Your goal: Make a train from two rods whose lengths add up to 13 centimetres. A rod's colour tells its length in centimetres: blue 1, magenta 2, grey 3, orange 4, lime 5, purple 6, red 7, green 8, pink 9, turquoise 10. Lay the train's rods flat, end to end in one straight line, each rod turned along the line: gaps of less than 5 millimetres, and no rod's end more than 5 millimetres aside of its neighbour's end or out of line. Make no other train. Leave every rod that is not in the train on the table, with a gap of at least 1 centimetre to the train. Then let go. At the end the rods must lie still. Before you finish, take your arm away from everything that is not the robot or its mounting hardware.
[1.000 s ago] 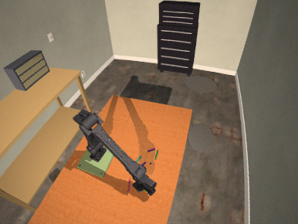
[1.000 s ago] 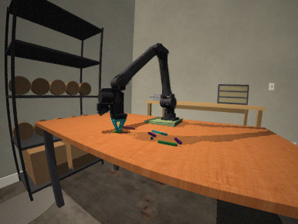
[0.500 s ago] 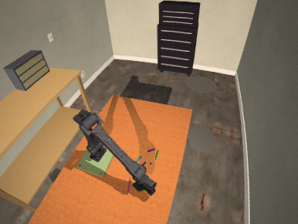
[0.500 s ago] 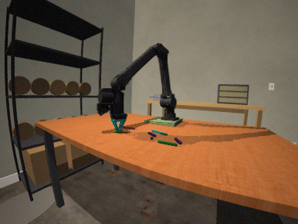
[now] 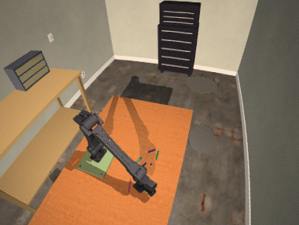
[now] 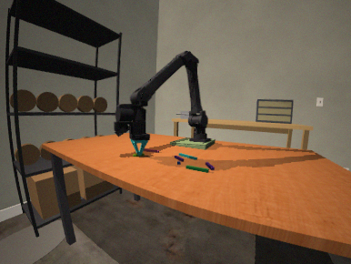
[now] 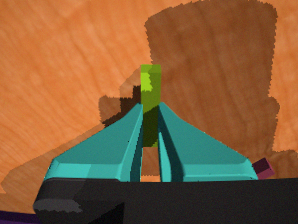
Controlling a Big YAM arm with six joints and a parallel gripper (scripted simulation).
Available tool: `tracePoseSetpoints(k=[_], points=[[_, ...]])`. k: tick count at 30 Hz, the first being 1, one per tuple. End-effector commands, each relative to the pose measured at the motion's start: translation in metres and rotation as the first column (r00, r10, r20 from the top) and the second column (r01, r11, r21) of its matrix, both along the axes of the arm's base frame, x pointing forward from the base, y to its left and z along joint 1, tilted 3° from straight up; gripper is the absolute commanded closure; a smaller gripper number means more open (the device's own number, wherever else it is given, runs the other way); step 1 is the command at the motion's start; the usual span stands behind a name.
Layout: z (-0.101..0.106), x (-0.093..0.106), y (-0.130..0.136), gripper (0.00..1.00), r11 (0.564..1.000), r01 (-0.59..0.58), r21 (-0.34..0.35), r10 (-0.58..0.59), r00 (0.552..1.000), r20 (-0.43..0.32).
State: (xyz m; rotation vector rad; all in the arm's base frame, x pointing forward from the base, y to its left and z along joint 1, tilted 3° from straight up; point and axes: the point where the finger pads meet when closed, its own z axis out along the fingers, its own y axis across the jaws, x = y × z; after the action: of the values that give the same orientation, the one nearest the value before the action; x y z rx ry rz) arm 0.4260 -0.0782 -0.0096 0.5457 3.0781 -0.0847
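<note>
I am working in what reads as a workshop or garage room: a stained concrete floor (image 5: 217, 128), a tall black tool chest (image 5: 178, 36) against the far wall, a wooden bench (image 5: 35, 101) carrying a small drawer cabinet (image 5: 28, 70), and a black metal rack (image 6: 64, 73) stocked with logs (image 6: 47, 101) and a cardboard box (image 6: 43, 193).

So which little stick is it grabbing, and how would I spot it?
Find the orange table and follow the black arm down from its green base plate to the turquoise jaws at the table's edge. Pinched between them lies the lime rod, the only yellow-green one; the purple, turquoise and green rods lie apart, nearer the base.
</note>
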Motion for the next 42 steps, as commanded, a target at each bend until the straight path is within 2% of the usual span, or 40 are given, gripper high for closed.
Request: tracePoseSetpoints(k=[1, 33, 35, 36, 38, 42], points=[[-0.002, 0.003, -0.004, 0.96, 1.0, 0.001, 0.0, -0.001, 1.0, 0.006], [-0.002, 0.003, -0.004, 0.96, 1.0, 0.001, 0.0, -0.001, 1.0, 0.005], [0.008, 0.006, -0.004, 0.96, 1.0, 0.001, -0.001, -0.001, 1.0, 0.014], [0.023, 0.014, -0.005, 0.96, 1.0, 0.001, -0.006, 0.0, 0.999, 0.046], [0.037, 0.025, -0.005, 0.96, 1.0, 0.001, -0.01, 0.0, 0.998, 0.07], [0.063, 0.025, 0.002, 0.96, 1.0, 0.0, -0.009, 0.001, 0.997, 0.073]])
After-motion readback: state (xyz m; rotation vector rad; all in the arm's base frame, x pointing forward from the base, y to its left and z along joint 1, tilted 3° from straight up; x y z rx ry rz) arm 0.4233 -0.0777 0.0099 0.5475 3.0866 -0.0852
